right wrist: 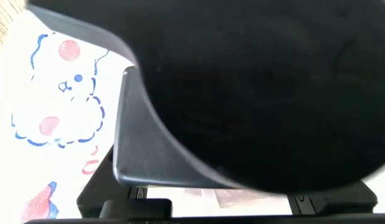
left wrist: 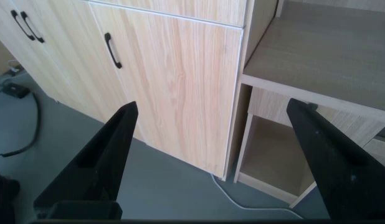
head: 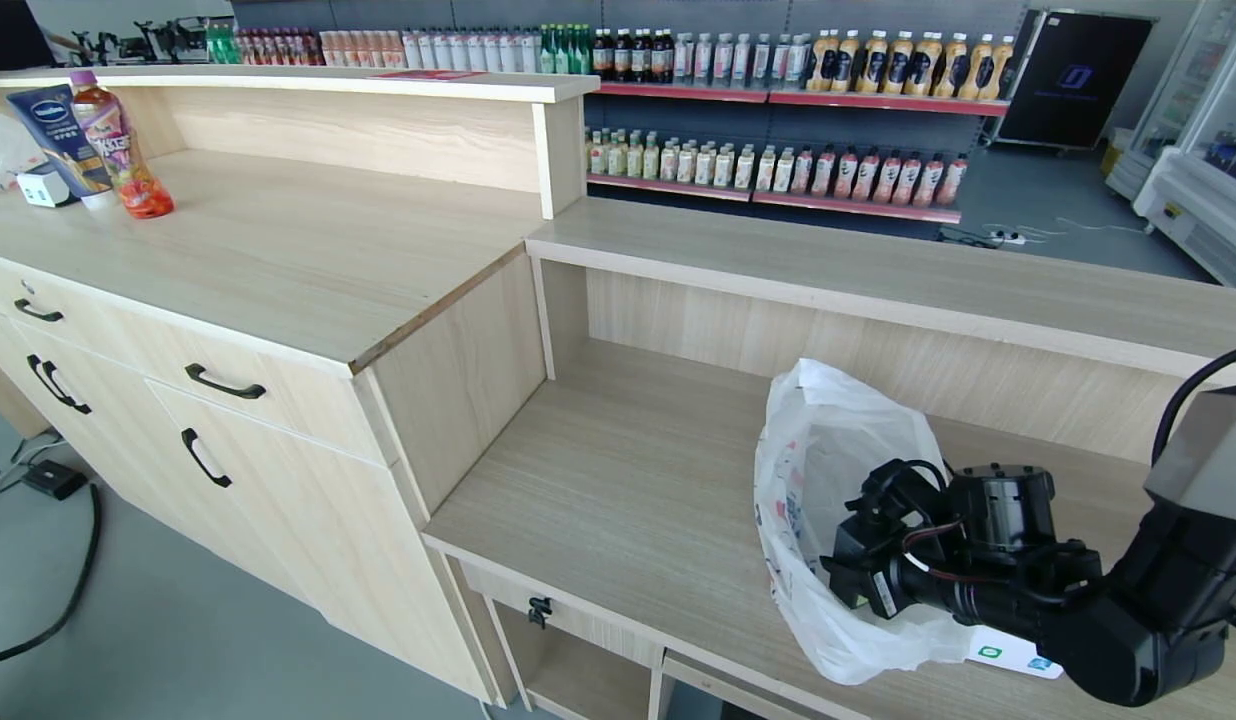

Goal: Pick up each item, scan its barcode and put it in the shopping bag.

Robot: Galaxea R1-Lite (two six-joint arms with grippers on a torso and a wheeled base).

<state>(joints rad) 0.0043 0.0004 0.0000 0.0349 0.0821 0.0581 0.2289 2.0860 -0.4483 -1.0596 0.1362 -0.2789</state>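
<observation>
1. White, crinkly plastic shopping bag (head: 828,440) slumps on the woodgrain lower counter (head: 618,480); the right gripper (head: 850,575) is at its mouth, grip impossible to tell.
2. Left gripper (left wrist: 211,104): black wedge fingers spread, empty.
3. Glossy bottle (head: 123,150) and flat blue tube (head: 63,130) stand on the upper counter (head: 278,250).

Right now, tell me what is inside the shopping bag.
The right gripper sits in the mouth of the shopping bag. Anything deeper is covered by it and the white plastic.

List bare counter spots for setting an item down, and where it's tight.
Free: upper counter, from the bottle across to its right edge; lower counter, between the side panel and the shopping bag. Crowded: upper far-left corner with tube, bottle, white box; lower right end, with bag and right gripper.
</observation>
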